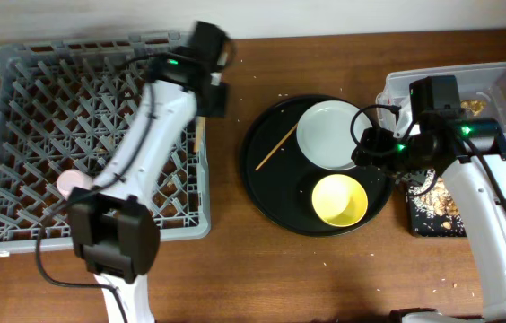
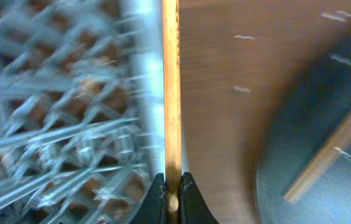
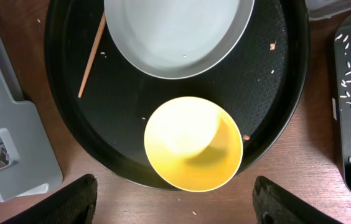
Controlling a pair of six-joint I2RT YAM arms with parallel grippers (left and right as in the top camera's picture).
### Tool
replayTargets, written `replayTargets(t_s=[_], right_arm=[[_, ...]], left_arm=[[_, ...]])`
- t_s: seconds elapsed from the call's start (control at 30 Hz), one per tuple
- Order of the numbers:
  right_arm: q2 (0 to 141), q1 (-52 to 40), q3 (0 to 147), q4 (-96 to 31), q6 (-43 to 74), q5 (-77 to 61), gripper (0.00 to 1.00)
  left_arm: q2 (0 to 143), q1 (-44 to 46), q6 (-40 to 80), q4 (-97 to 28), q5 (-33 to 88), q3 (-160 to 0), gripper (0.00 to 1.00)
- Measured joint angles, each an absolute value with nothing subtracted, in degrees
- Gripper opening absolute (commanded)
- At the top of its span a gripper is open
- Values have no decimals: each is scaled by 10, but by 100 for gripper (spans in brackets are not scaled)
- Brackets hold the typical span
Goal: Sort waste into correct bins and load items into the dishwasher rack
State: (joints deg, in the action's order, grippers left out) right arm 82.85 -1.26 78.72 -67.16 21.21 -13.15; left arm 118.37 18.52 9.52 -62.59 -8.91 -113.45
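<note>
My left gripper (image 1: 214, 97) is shut on a thin wooden chopstick (image 2: 171, 93), held over the right rim of the grey dishwasher rack (image 1: 20, 108); the stick also shows in the overhead view (image 1: 197, 135). A pink cup (image 1: 74, 182) sits in the rack. A second chopstick (image 1: 275, 148), the pale plate (image 1: 329, 135) and the yellow bowl (image 1: 340, 199) lie on the round black tray (image 1: 266, 188). My right gripper (image 3: 175, 202) is open and empty, above the tray's near edge by the bowl (image 3: 194, 143). The light-blue cup is out of view.
The clear tub (image 1: 504, 76) stands at the back right with golden-brown bits inside. The shallow black tray (image 1: 432, 211) with crumbs lies in front of it, under my right arm. Small crumbs dot the wooden table.
</note>
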Motion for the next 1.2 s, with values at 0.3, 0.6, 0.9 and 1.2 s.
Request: replayTargets(t_s=[0.3, 0.6, 0.9, 1.2], right_arm=[[828, -13, 787, -668, 212, -131, 81], [828, -13, 787, -668, 212, -131, 81], [828, -13, 787, -668, 212, -131, 81], [828, -13, 787, -671, 212, -131, 81]], left_arm=[[1233, 126, 61, -598, -6, -1120, 35], [1223, 132, 136, -626, -9, -1163, 38], [1223, 137, 145, -632, -96, -1162, 18], [1289, 136, 146, -634, -118, -1136, 7]])
